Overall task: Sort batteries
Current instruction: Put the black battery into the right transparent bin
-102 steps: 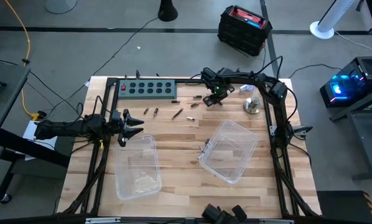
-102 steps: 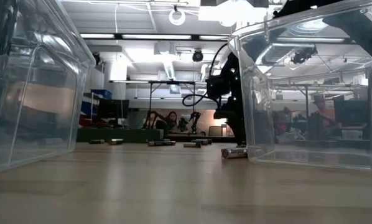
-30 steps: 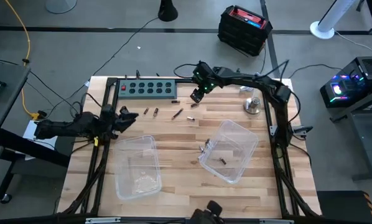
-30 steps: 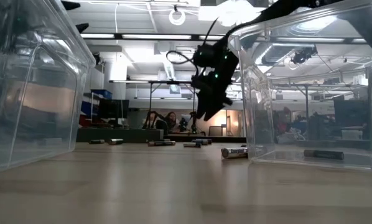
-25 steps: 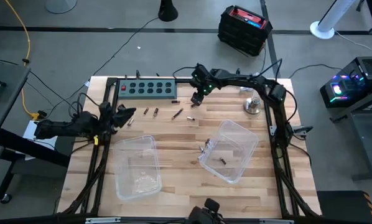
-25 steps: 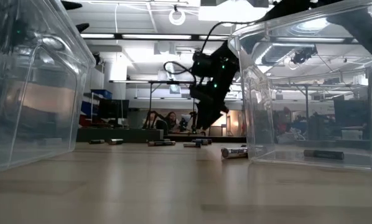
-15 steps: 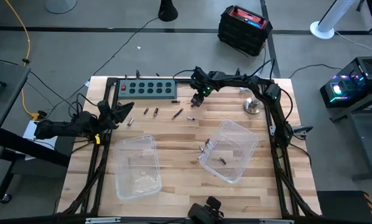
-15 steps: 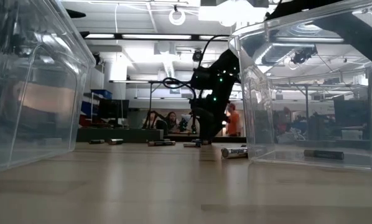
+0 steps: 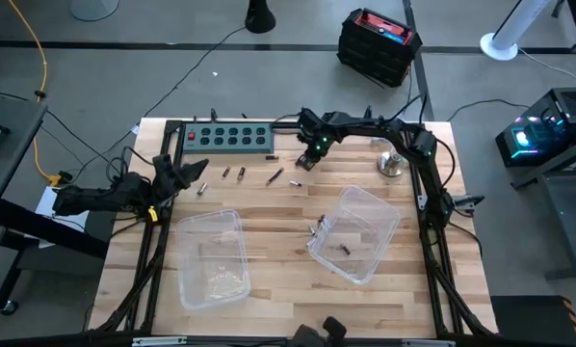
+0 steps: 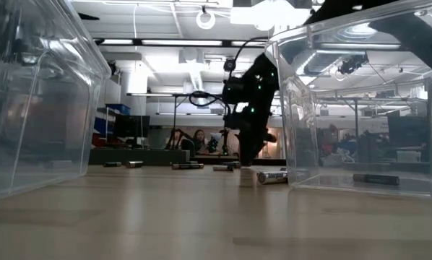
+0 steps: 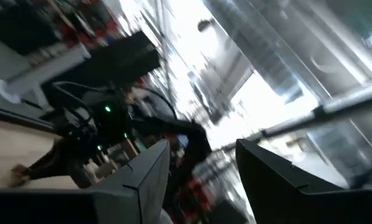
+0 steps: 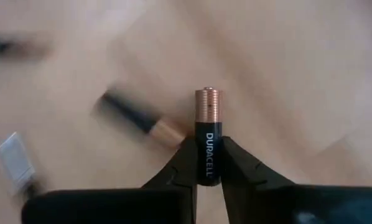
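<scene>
My right gripper (image 9: 308, 160) is at the far middle of the table, shut on a black and copper battery (image 12: 209, 134). It also shows in the low view (image 10: 246, 166), just above the table. More batteries lie loose on the wood: a pair (image 9: 233, 173), one (image 9: 274, 176) and one (image 9: 296, 183). One battery (image 9: 346, 248) lies in the right clear bin (image 9: 377, 207). My left gripper (image 9: 190, 173) is open and empty at the table's left, near the left clear bin (image 9: 232, 220). My right gripper pinches the battery's black body (image 12: 209, 149) between its two fingertips (image 12: 189, 155). The battery lies along the fingers, and its copper end (image 12: 209, 102) sticks out past them. The fingers slant down from above. Whether the battery is clear of the table, I cannot tell.
A grey power strip (image 9: 228, 137) lies along the far edge. A round metal weight (image 9: 392, 164) stands at the far right. A battery (image 10: 272, 176) lies beside the right bin's wall. A second battery (image 12: 142, 121) and a silvery piece (image 12: 15, 155) lie near my right gripper.
My right gripper has risen a little and shifted a little toward the table's middle. My left gripper has moved a little toward the far edge.
</scene>
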